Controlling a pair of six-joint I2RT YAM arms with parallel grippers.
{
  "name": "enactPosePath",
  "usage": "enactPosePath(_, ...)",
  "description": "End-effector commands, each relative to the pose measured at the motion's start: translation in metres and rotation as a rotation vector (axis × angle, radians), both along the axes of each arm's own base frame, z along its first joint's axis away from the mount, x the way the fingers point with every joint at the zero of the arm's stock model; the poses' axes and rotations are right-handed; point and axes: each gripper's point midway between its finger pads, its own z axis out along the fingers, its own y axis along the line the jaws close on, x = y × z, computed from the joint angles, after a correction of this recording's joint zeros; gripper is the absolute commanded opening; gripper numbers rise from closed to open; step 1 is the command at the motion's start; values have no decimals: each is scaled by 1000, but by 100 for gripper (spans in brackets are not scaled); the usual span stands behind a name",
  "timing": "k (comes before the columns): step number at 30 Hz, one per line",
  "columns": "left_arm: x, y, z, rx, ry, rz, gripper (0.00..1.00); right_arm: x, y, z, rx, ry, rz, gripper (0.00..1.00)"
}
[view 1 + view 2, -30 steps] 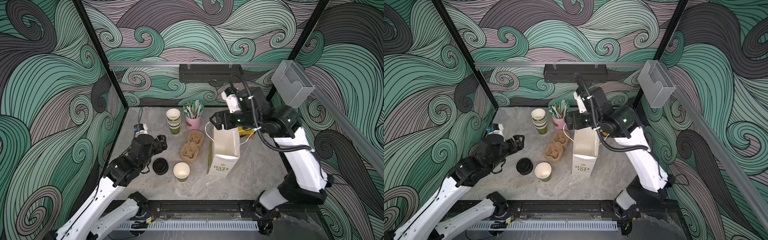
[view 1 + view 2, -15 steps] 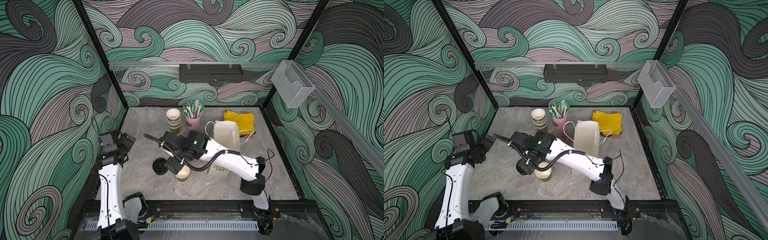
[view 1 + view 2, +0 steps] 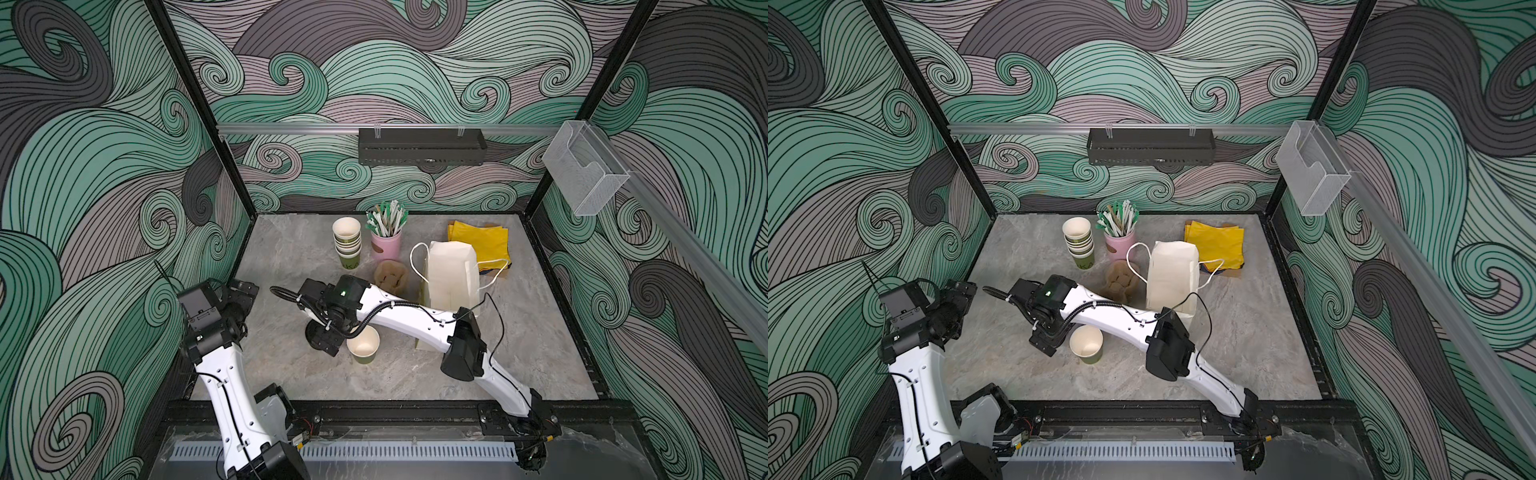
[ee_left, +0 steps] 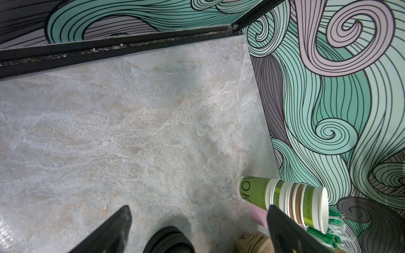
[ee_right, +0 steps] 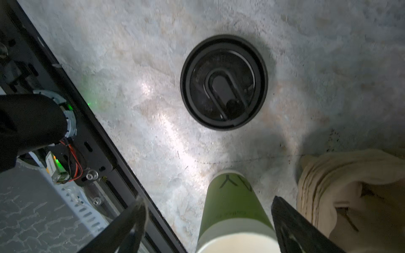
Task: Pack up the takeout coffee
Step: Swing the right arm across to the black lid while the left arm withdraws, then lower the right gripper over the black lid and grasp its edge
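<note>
Cup (image 3: 363, 344) stands open on the surface (image 3: 291, 374) near the bag (image 3: 451, 274), its lid (image 5: 223, 82) lying just beside it. Your right claw (image 5: 209, 202) hangs spread and empty over them; the left claw (image 3: 243, 289), also spread, is well apart. Centre on the lid, pinch its rim lightly, keep it level.

One white paper bag (image 3: 451, 276) is counted. Left of it: one loose olive-green cup (image 3: 363, 345), one black sip lid (image 5: 223, 83), one stack of nested cups (image 3: 347, 245), one pink straw cup (image 3: 386, 248), one pulp carrier pile (image 3: 390, 276). Behind it, one yellow napkin pile (image 3: 484, 243).
</note>
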Motion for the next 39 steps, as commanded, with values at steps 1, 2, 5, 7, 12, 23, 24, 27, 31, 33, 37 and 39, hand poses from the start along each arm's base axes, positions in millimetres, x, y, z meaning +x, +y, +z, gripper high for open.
enactPosePath(1, -2, 12, 5, 53, -5, 15, 99, 20, 7, 4, 58, 17, 51, 89)
enactPosePath(2, -3, 17, 4, 64, 6, 29, 99, 20, 9, 1, 62, 22, 71, 89)
enactPosePath(5, -1, 35, 0, 28, 6, 91, 99, 24, 18, -1, 80, 1, 126, 89)
enactPosePath(7, 7, 45, -1, -61, -40, 121, 98, 29, 24, -2, 103, -12, 159, 90)
enactPosePath(12, 30, 58, 8, -209, -141, 99, 98, 25, 40, -12, 167, -13, 303, 90)
enactPosePath(23, 53, 58, 15, -264, -182, -5, 97, 17, 51, -31, 233, -4, 521, 89)
enactPosePath(24, 53, 58, 15, -264, -181, -5, 96, 16, 51, -33, 233, -8, 532, 89)
enactPosePath(27, 55, 55, 13, -266, -179, -20, 96, 20, 51, -39, 223, -35, 557, 89)
enactPosePath(31, 61, 51, 13, -271, -177, -49, 96, 27, 50, -49, 199, -83, 574, 90)
enactPosePath(33, 62, 50, 14, -271, -177, -52, 96, 32, 50, -56, 175, -108, 574, 90)
enactPosePath(37, 64, 49, 16, -272, -176, -59, 96, 36, 50, -62, 155, -127, 570, 89)
enactPosePath(39, 65, 49, 16, -271, -177, -61, 96, 37, 50, -65, 149, -133, 570, 89)
